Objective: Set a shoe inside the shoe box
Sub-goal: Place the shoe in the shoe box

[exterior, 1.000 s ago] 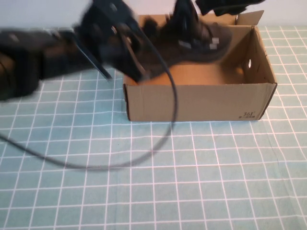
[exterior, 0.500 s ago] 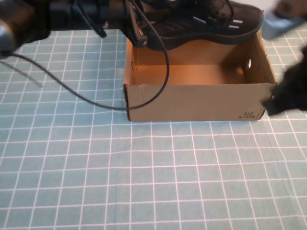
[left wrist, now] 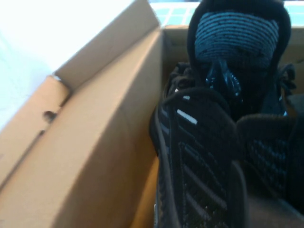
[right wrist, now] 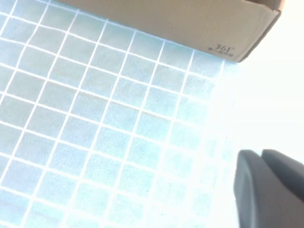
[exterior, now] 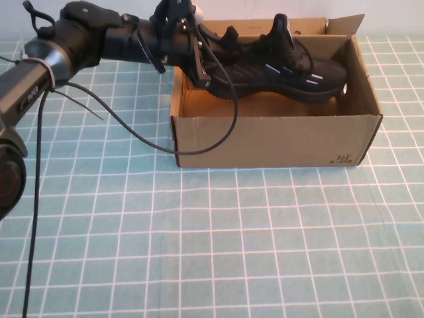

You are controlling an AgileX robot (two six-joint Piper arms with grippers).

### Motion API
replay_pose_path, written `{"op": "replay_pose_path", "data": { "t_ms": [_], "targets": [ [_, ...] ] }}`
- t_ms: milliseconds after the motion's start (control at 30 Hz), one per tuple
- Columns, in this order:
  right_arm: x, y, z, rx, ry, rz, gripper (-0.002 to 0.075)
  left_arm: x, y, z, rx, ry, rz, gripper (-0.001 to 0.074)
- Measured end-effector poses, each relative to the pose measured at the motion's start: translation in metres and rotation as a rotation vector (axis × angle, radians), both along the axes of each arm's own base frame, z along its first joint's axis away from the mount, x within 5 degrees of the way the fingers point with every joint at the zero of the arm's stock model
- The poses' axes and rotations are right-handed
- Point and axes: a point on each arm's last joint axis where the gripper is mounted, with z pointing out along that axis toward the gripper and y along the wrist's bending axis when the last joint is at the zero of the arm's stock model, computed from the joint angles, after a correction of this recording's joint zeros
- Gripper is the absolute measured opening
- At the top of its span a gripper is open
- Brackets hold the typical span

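While only 1 shoe [exterior: 278, 63] and 1 shoe box [exterior: 271, 139] are on the table [exterior: 199, 252], both sit at its far side. Shoe is inside the box, toe toward the robot's right, heel end raised near the left wall. Left gripper [exterior: 192, 50] has its jaws clamped on the heel; fingertips hidden behind shoe. Right gripper [right wrist: 268, 190] is off the high view, jaws closed on nothing, over the mat near the box's printed corner.

Shoe [exterior: 278, 63] in shoe box [exterior: 271, 140], heel left.
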Motion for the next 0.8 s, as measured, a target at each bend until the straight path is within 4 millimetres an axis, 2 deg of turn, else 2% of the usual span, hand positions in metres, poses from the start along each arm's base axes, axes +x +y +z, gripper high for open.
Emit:
{"op": "replay_pose_path", "data": {
  "t_ms": [200, 467, 800],
  "targets": [
    [-0.002, -0.001, 0.0, 0.006, -0.002, -0.007, -0.0006, 0.003, -0.002, 0.002, 0.014, -0.048, 0.032, 0.0047],
    [-0.002, -0.002, -0.002, 0.007, 0.011, -0.018, -0.0006, 0.005, -0.007, -0.004, 0.061, -0.078, 0.048, 0.0046],
    [-0.002, -0.001, -0.002, 0.012, 0.015, -0.017, -0.0007, 0.013, -0.01, -0.036, 0.071, -0.019, 0.047, 0.0046]
  ]
}}
